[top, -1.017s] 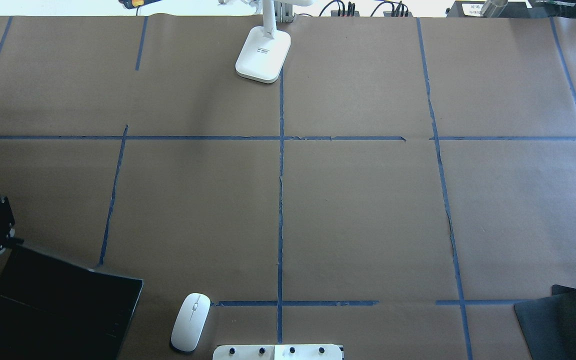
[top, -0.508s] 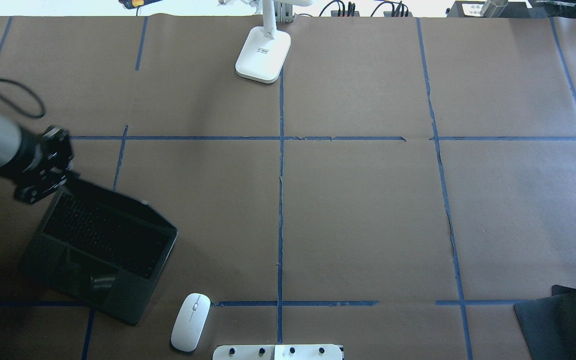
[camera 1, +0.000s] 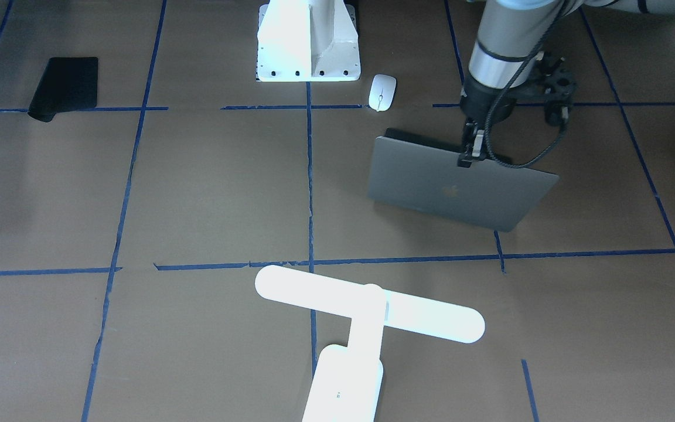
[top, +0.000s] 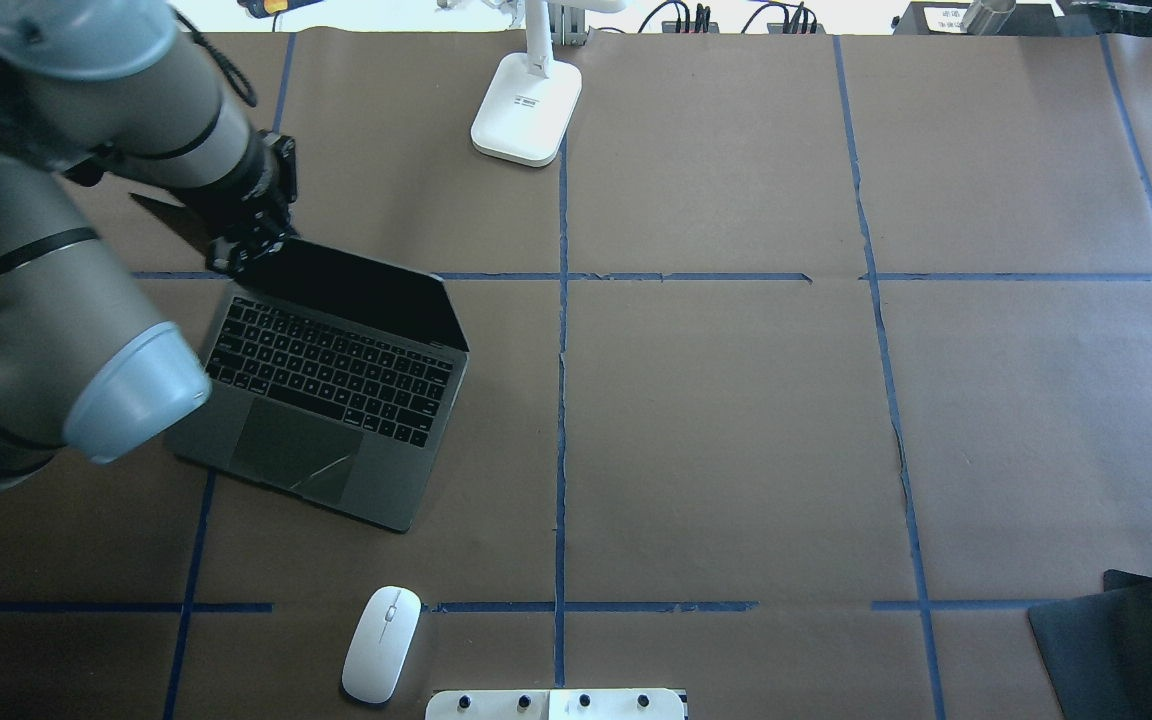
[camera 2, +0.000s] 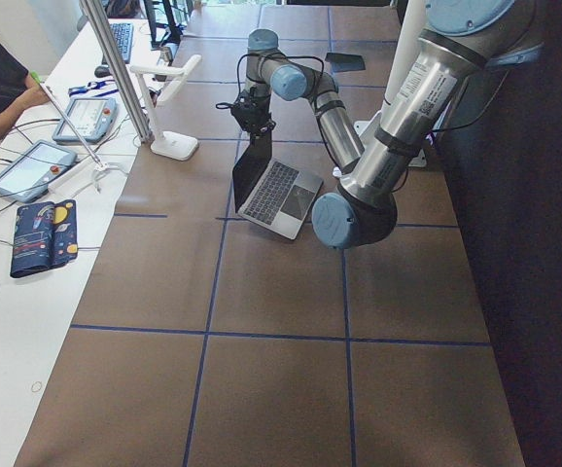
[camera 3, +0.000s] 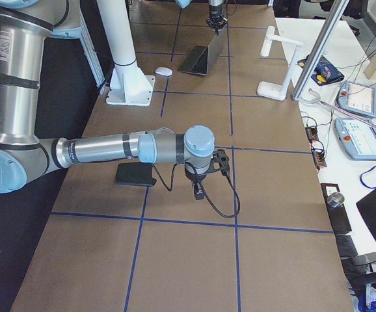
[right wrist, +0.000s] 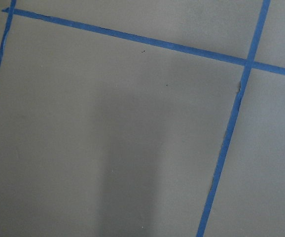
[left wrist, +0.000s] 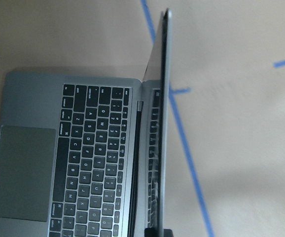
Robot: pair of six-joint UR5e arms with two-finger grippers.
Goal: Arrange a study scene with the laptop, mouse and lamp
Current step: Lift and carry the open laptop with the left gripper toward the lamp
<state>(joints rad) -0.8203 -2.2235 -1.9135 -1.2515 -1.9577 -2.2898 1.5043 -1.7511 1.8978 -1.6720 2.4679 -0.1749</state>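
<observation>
Left gripper [camera 1: 471, 151] clenched on the top edge of the laptop [top: 336, 390] lid, screen near upright. In overhead view the laptop sits at 9 o'clock, skewed to the tape grid. Likely risks: thin-edge pinch slips, lid over-rotates or slams, base drags on the paper. Lamp [top: 526, 110] at 12 o'clock looks top-heavy, may tip when grabbed. Glossy mouse [top: 382, 644] at 7 o'clock may squirt out of a pinch. Right gripper [camera 3: 200, 190] over bare table, finger state cannot tell. Count: 2 arms, 1 laptop, 1 lamp, 1 black mat [top: 1111, 640] at 4 o'clock, 1 mouse
</observation>
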